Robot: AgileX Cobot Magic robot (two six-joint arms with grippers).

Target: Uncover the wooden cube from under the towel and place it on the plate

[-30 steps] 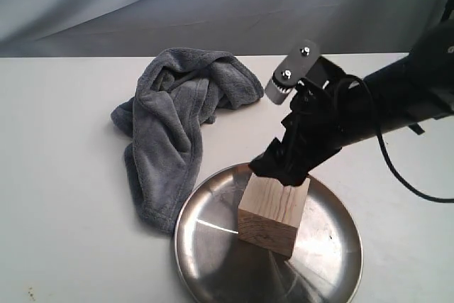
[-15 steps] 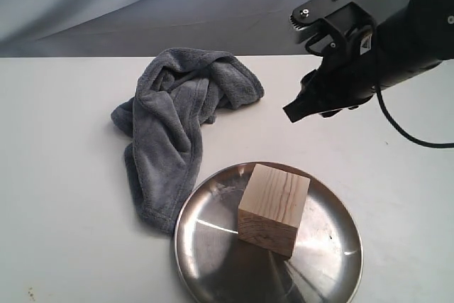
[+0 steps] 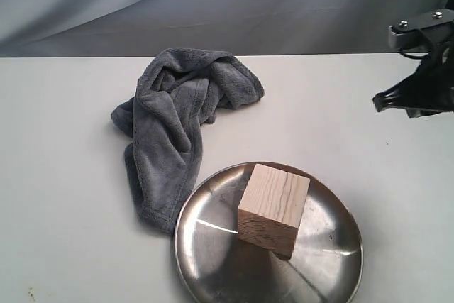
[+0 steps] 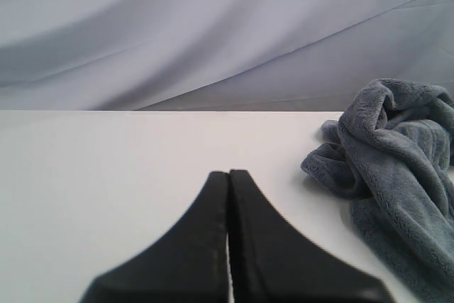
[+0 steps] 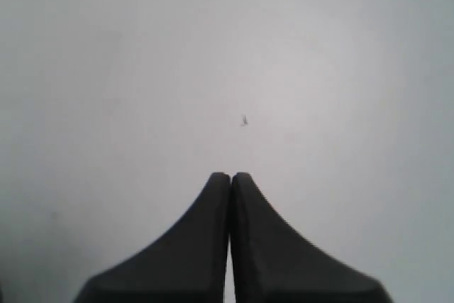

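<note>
Two grippers, both empty, jaws closed tip to tip: left gripper [image 4: 228, 175] well away from the towel [image 4: 390, 154], right gripper [image 5: 230, 175] over the desk [image 5: 142, 69], well apart from the plate [image 3: 213, 260]. Wooden cube [image 3: 273, 207] stands uncovered on the plate. Towel lies crumpled beside the plate's left rim, possibly touching it.

Table [image 3: 64, 175]: towel [image 3: 170, 136], plate [image 3: 328, 264], perhaps touching.

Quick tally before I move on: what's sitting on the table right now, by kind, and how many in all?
towel: 1
plate: 1
wooden cube: 1 (standing on the plate)
Total: 3
</note>
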